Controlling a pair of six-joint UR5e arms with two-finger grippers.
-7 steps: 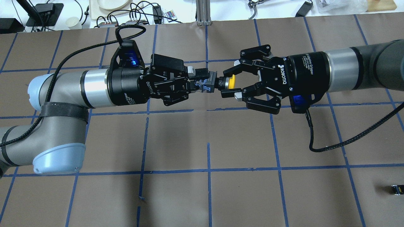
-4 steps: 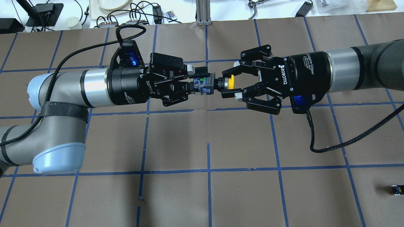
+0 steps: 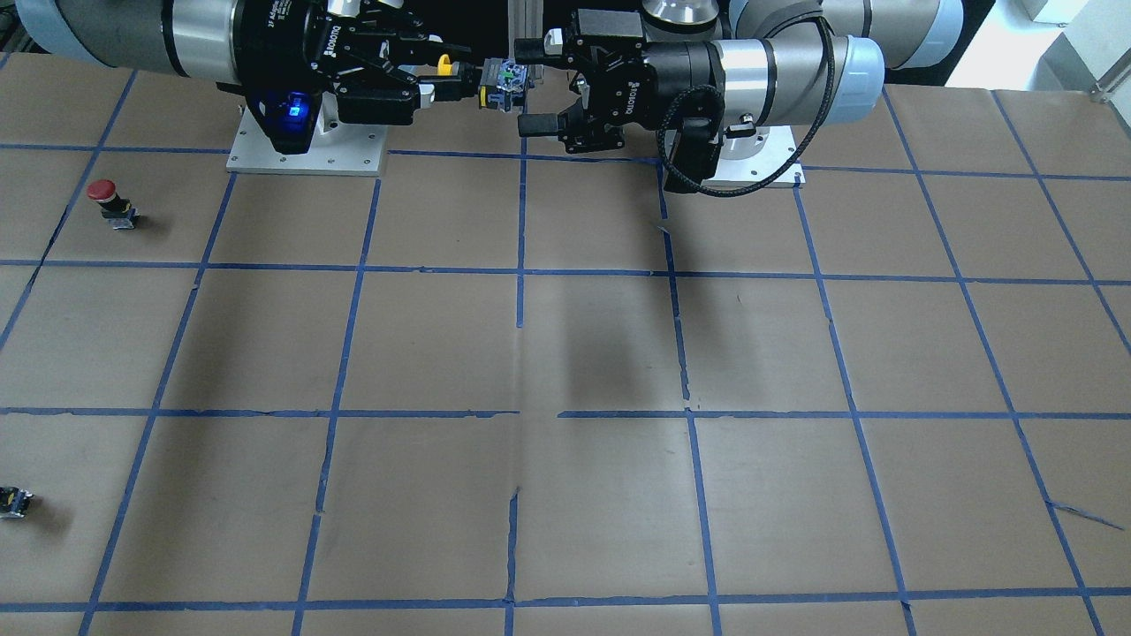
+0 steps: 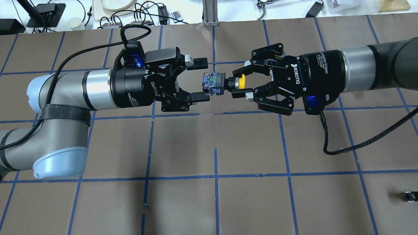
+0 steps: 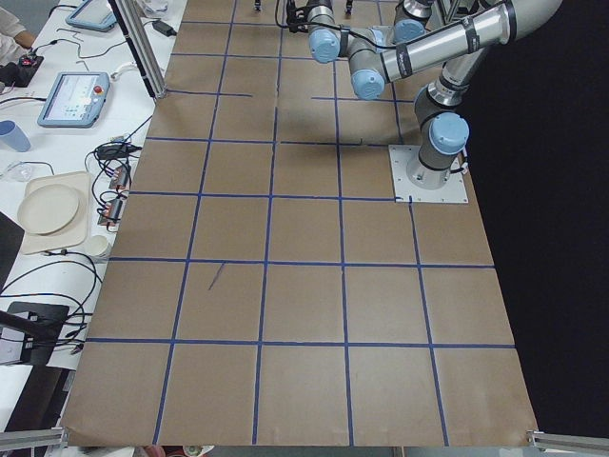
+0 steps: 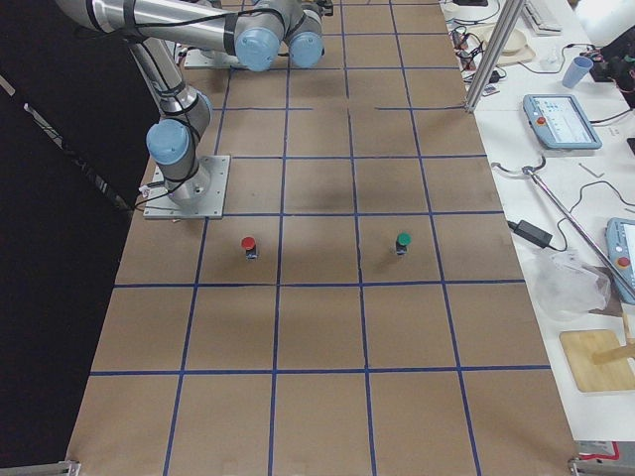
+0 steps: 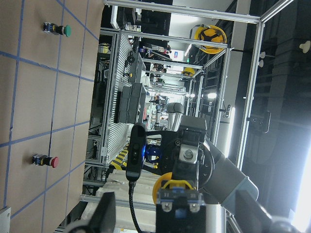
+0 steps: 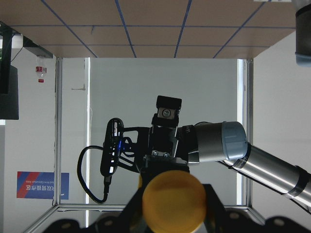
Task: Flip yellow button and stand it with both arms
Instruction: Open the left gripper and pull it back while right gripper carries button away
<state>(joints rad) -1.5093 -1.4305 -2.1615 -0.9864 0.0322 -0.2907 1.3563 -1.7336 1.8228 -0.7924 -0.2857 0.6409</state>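
Right gripper [image 4: 236, 83] clamped on the yellow button [image 4: 222, 84]; left gripper [image 4: 200, 79] spread wide.

Grips the black neck just behind the yellow cap, with the cap turned toward the right palm and the silvery-grey base pointing at the left gripper. Holds it level in the air above the brown table [image 4: 183, 147] with its blue tape grid, midway between the two arms that meet nose to nose. Puts the base end into the gap between the left fingers [image 4: 199, 61], level with their tips, clear of the upper one and just beside the lower; contact there cannot be told. Elsewhere on the table, well apart: a red button [image 3: 104, 199] standing, a green button [image 6: 403, 241] standing.
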